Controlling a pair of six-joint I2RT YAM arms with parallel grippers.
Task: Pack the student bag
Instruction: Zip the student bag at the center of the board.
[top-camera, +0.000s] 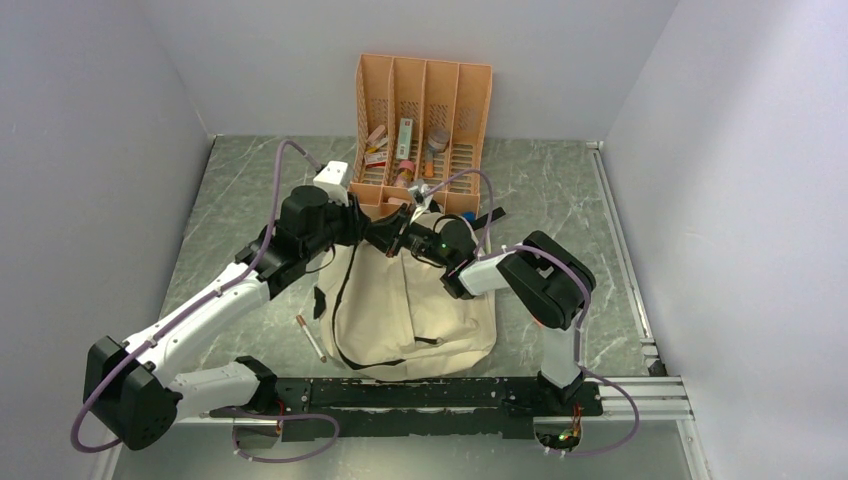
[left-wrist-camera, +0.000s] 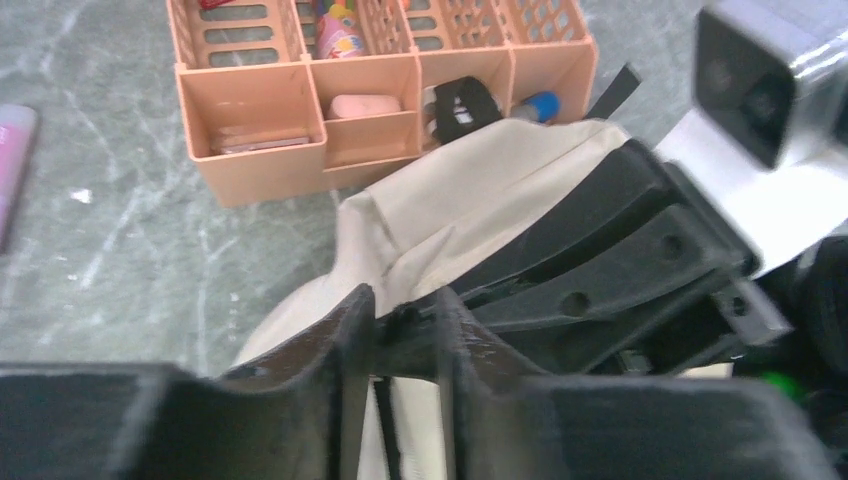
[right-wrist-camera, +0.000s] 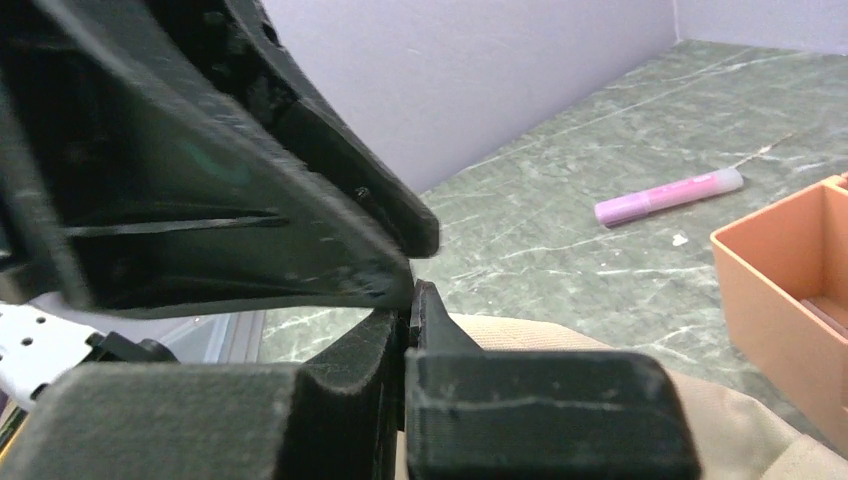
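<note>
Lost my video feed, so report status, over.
Right gripper shut, left gripper unclear, both at top edge of bag. Organiser close behind. Pen loose beside bag.

No legible text, brand, number or sign in any view. Colourful print on tube (left-wrist-camera: 340, 28) in orange organiser (left-wrist-camera: 270, 172), 12 o'clock in left wrist view, was too blurred to read. Pink marker (right-wrist-camera: 668, 196), 2 o'clock in right wrist view, likewise unreadable.

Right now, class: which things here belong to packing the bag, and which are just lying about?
Job in hand: student bag; left claw and right claw, both at its top edge; orange organiser of stationery, probably.
Lying about: pen beside the bag; pink marker.
</note>
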